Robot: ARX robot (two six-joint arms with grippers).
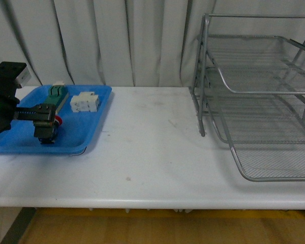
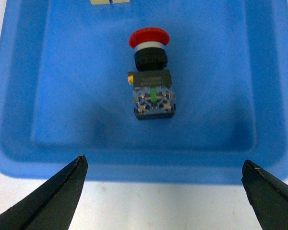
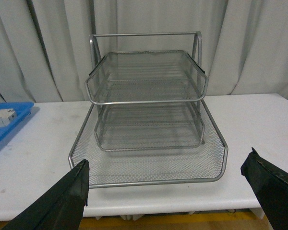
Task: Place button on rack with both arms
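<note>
A: Straight ahead of the right hand (image 3: 168, 160), what stands on the white desk (image 1: 152, 152)?

B: The silver rack (image 3: 149, 115), three wire-mesh tiers in a tube frame, with its open front facing that hand.

A: And the hand itself?

B: Its two black fingers are spread wide and grip nothing. The tips sit short of the lowest tier's front edge and do not touch it.

A: What lies below the left hand (image 2: 163, 163)?

B: A flat blue tray (image 2: 62, 96), well apart from the rack. This hand's fingers are spread wide too, with the tips over the tray's near rim.

A: What's in the tray?

B: A white terminal block (image 1: 85, 101) and a green-and-cream component (image 1: 56, 91), both farther from the left hand than anything else in the tray.

A: And the button (image 2: 151, 76)?

B: It lies on its side on the tray floor, just beyond the left fingertips and centred between them, untouched. The red cap points away from the hand, and the black body with its green contact part is toward it.
</note>
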